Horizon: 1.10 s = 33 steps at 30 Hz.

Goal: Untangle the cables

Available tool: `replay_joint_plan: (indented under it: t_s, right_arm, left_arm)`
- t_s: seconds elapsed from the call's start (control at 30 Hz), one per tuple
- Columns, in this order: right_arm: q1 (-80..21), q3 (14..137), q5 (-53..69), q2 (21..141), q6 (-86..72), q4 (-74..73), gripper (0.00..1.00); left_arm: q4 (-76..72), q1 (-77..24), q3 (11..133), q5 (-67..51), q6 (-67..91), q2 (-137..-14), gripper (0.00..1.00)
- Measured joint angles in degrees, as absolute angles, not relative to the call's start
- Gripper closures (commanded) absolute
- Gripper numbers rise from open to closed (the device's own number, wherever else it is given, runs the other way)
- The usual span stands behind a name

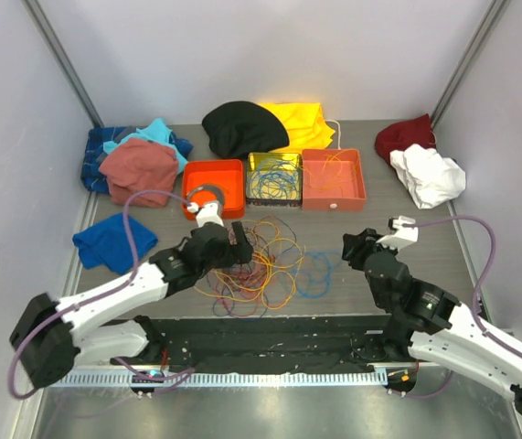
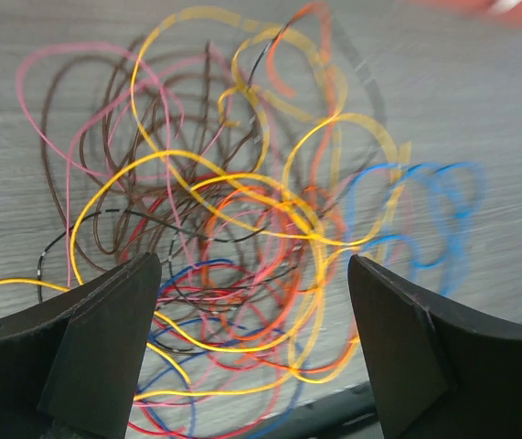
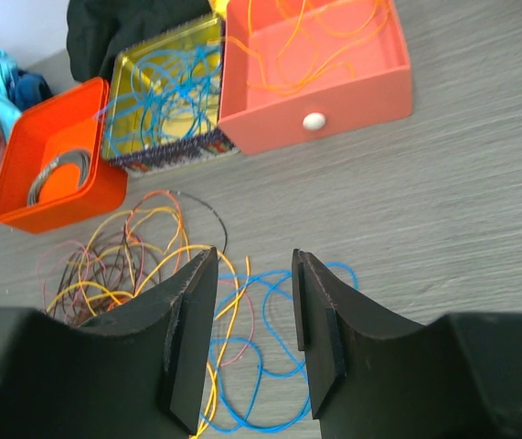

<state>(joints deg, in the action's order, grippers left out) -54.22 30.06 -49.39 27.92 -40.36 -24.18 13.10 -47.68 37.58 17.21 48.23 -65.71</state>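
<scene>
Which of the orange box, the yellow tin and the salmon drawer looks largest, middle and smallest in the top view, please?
The salmon drawer and the orange box look alike, unranked; then the yellow tin, smallest.

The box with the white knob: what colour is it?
Salmon pink; the box shows best in the right wrist view.

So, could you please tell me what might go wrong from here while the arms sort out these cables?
The left gripper hangs with its jaws wide over the densest part of the cables; closing there could pinch several strands at once and tighten the knot. The blue cable below the right gripper runs into that same tangle, so pulling it might drag the whole pile.
</scene>
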Motion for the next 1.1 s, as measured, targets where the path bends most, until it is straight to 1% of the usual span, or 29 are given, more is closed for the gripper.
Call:
replay_joint_plan:
  t_s: [0.2,0.3,0.33,0.43,0.5,0.53,0.67,0.87,1.1]
  right_arm:
    - [-54.2,30.1,-44.7,34.3,-42.0,-21.6,0.56]
    - [-54.2,30.1,-42.6,36.5,-42.4,-20.3,0.56]
    - [-54.2,30.1,-42.1,37.0,-42.4,-20.0,0.56]
    - [-54.2,30.1,-40.2,39.0,-42.4,-18.4,0.56]
    - [-54.2,30.1,-39.3,39.9,-42.4,-17.6,0.56]
    - [-54.2,30.1,-38.8,40.4,-42.4,-17.1,0.56]
    - [-54.2,30.1,-37.4,41.7,-42.4,-16.4,0.57]
    - [-54.2,30.1,-36.9,40.4,-42.4,-16.4,0.56]
    - [-54.2,30.1,-37.2,37.5,-42.5,-17.2,0.57]
  left_arm:
    - [16.0,-47.7,35.8,20.2,51.0,-53.3,0.15]
    - [18.7,-47.7,32.7,21.1,52.6,-48.1,0.21]
    - [19.7,-47.7,31.4,21.5,53.3,-46.3,0.24]
    - [22.8,-47.7,28.2,22.0,55.6,-43.7,0.26]
    - [24.0,-47.7,26.9,22.1,56.9,-44.1,0.29]
    - [24.3,-47.7,26.2,22.1,57.5,-44.8,0.32]
    - [23.7,-47.7,23.3,22.1,58.7,-47.0,0.33]
    - [18.8,-46.9,21.2,21.6,58.8,-51.2,0.39]
    - [11.7,-45.8,19.2,19.9,59.4,-56.3,0.49]
